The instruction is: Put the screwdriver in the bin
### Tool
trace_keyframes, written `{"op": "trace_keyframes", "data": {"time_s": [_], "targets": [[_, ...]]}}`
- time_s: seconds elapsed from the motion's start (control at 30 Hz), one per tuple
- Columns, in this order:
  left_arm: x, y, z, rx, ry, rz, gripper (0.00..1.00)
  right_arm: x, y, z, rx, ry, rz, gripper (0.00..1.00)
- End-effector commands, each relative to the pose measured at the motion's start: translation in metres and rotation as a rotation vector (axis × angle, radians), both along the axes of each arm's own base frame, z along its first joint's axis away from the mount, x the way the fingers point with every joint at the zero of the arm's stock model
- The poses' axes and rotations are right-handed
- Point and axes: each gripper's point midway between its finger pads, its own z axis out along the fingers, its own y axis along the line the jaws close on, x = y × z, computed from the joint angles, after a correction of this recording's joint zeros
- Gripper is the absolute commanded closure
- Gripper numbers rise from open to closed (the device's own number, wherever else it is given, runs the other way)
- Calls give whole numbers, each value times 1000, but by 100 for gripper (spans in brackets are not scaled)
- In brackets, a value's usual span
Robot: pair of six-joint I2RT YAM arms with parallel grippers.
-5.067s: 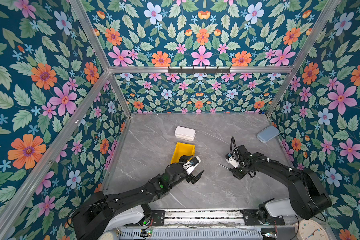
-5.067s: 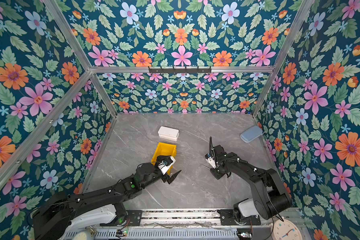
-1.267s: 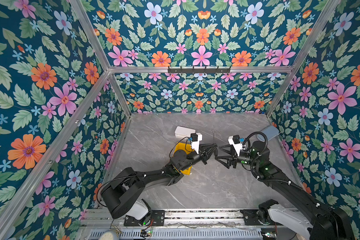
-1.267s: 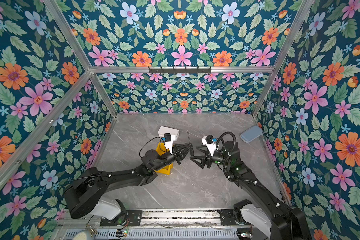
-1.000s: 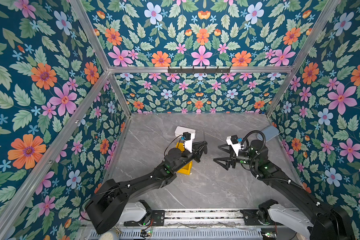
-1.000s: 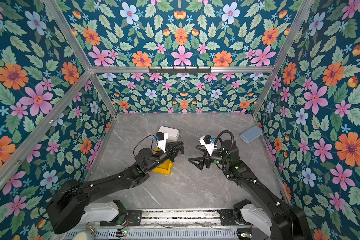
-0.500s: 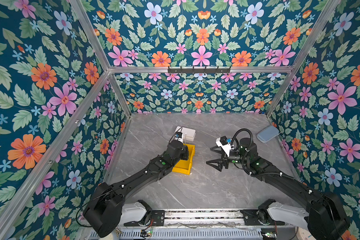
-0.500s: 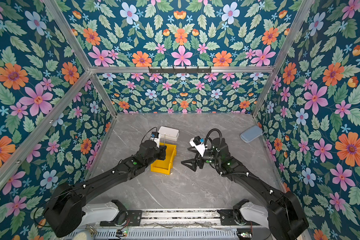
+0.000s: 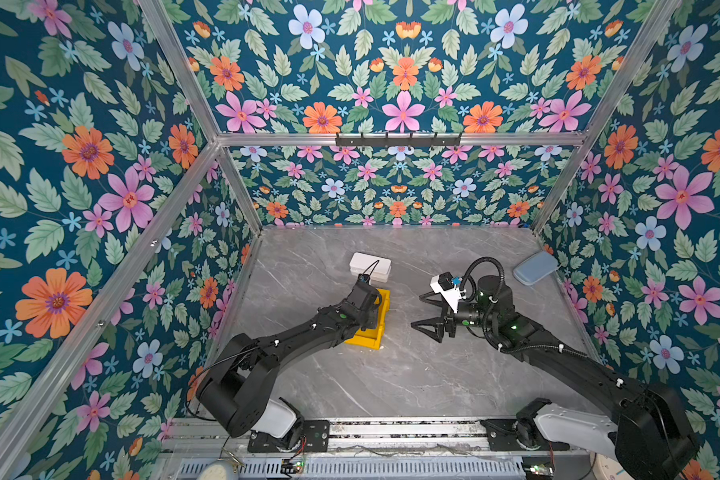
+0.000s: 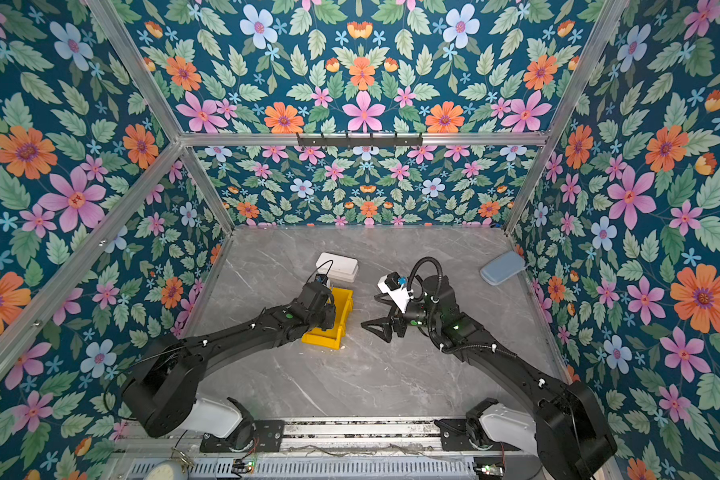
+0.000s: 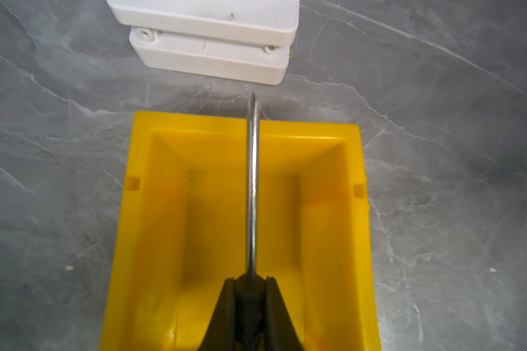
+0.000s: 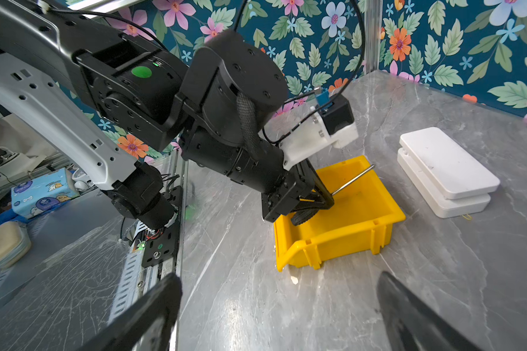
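Presently left gripper (image 11: 250, 278) clamped on small slim screwdriver (image 11: 252, 188), black handle, thin silver shaft; it is held low over bright yellow rectangular plastic bin (image 11: 195, 123), handle inside, shaft tip just past the rim nearest white lidded plastic box (image 11: 207, 36); right gripper (image 9: 417, 311) spread wide, empty, near bin, not touching.
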Motion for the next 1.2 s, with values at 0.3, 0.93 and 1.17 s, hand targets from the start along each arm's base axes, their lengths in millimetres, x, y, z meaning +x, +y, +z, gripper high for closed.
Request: {"op": "trace_keyframes", "data": {"time_s": [0.3, 0.93, 1.17], "targets": [[-7, 0, -26, -1, 74, 16, 100, 4, 0, -5, -16, -6, -13, 1], [4, -5, 20, -34, -24, 3, 56, 2, -4, -6, -65, -26, -11, 1], [13, -5, 56, -53, -114, 7, 50, 2, -5, -2, -82, -43, -15, 1]]}}
